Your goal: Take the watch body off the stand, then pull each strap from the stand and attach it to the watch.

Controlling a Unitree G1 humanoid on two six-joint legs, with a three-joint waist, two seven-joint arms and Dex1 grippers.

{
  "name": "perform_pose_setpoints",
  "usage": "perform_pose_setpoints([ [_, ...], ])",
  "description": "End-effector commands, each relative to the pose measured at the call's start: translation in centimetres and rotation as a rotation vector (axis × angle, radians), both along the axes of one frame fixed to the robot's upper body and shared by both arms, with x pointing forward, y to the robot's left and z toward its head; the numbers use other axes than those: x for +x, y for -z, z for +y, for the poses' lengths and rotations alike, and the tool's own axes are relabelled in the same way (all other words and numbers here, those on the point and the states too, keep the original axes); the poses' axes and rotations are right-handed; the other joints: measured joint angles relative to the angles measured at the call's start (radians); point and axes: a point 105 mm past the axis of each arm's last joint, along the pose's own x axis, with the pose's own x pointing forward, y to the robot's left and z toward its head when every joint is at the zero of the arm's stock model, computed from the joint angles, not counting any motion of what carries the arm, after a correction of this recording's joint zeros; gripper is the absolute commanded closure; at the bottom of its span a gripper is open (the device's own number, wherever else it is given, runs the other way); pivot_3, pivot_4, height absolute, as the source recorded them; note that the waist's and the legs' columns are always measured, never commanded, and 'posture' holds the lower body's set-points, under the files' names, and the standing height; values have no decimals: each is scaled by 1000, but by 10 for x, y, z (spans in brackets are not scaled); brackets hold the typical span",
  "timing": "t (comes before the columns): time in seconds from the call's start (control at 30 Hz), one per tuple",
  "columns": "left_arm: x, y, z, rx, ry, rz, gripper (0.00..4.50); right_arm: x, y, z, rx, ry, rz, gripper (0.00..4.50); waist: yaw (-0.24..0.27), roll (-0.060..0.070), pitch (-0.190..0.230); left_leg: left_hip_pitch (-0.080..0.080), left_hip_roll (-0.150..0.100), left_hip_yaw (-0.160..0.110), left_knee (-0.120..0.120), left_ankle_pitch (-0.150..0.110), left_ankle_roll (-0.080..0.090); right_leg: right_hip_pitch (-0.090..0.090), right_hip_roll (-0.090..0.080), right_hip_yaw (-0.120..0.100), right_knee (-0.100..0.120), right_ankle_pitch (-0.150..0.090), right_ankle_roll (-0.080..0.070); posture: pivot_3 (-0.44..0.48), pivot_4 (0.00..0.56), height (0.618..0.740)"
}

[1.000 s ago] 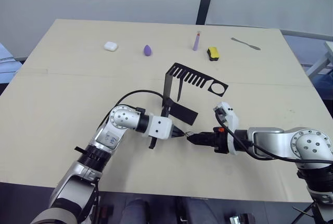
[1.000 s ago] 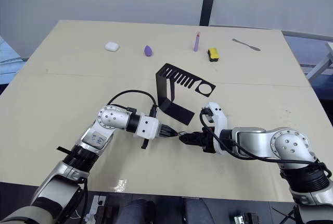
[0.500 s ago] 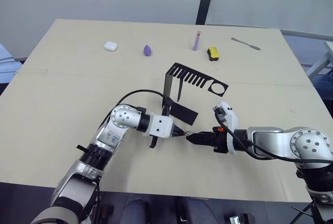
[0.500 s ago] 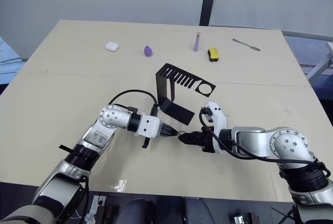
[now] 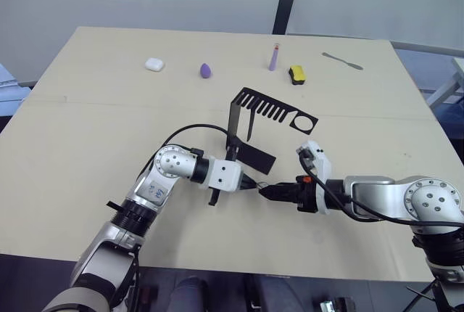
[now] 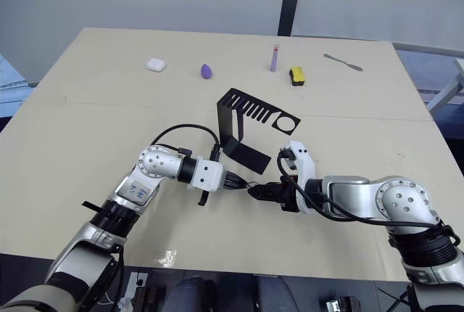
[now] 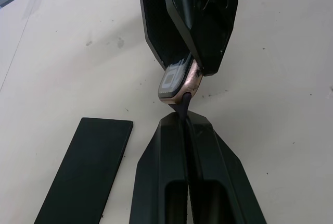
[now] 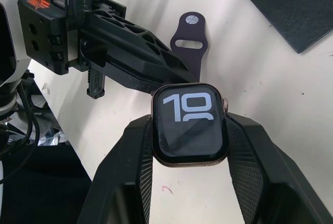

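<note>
My right gripper point(image 8: 190, 126) is shut on the watch body point(image 8: 190, 124), a rounded-square case with a dark screen, white digits and a bronze rim, held face up just above the table. My left gripper point(image 7: 184, 118) is shut on a thin dark strap point(image 7: 183, 105), whose tip touches the rim of the watch body point(image 7: 178, 81). The strap's free end, with a slot and a metal stud point(image 8: 190, 46), hangs behind the left fingers. Both grippers meet tip to tip point(image 5: 259, 189) in front of the black stand point(image 5: 236, 125), just past its flat foot point(image 5: 254, 157).
Along the table's far side lie a white earbud case point(image 5: 153, 64), a purple egg-shaped item point(image 5: 206, 70), a purple tube point(image 5: 273, 58), a yellow-and-black block point(image 5: 296, 74) and a metal spatula point(image 5: 342, 60). The stand's slotted top plate point(image 5: 279, 112) overhangs toward the right.
</note>
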Motion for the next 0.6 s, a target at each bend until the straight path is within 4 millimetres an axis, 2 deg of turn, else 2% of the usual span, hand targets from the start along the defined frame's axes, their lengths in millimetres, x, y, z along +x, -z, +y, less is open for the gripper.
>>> perform_pose_setpoints([
  [0.03, -11, -21, -14, -68, 65, -30, 4500, -10, -4, 12, 29, -73, -28, 2989, 0, 0, 0, 0, 0, 0, 0, 0, 0, 0, 0, 0, 0, 0, 0, 0, 150, 740],
  [0.13, -17, -31, 3, -72, 59, 47, 3548, -7, -9, 4, -71, -80, -171, 2989, -1, 0, 0, -1, 0, 0, 0, 0, 0, -1, 0, 0, 0, 0, 0, 0, 150, 740],
  [0.2, -20, -37, 27, -49, 28, 154, 2585, -16, -14, 1, -141, -148, -305, 2989, -1, 0, 0, -2, 0, -1, -1, 0, 0, -2, 0, 0, 0, 0, 0, 0, 150, 740],
  [0.27, -33, -41, 48, -28, 43, 302, 1563, -26, -17, -1, -187, -226, -419, 2989, -6, 0, 0, -2, 0, -2, -2, 0, 0, -2, 1, -1, -1, 0, 0, 0, 150, 740],
  [0.3, -39, -43, 54, -24, 60, 356, 987, -29, -17, -1, -193, -250, -456, 2989, -9, 0, 0, -1, 1, -3, -3, 0, -1, -1, 1, -1, -2, 0, 0, 0, 150, 740],
  [0.37, -52, -60, 63, -56, 100, 489, 47, -35, -23, 0, -235, -351, -642, 2989, -9, 1, 0, -1, 1, -4, -3, 0, -1, 0, 1, -3, -3, 0, 0, 0, 150, 740],
  [0.4, -55, -68, 64, -73, 113, 535, 47, -39, -25, 1, -272, -423, -762, 2989, -8, 1, 0, -2, 0, -4, -3, 0, -1, 0, 1, -3, -3, 0, 0, 0, 150, 740],
  [0.47, -59, -75, 64, -86, 124, 579, 47, -47, -23, 1, -305, -533, -896, 2989, 1, 0, 1, -2, -1, -6, -1, 0, 0, 1, 1, -3, -4, 0, 0, 0, 150, 740],
  [0.6, -52, -69, 57, -79, 92, 515, 47, -48, -20, -4, -335, -626, -1057, 2989, 4, 0, 1, -1, -3, -6, 0, 0, 1, 4, 0, -2, -5, 1, 1, 0, 150, 740],
])
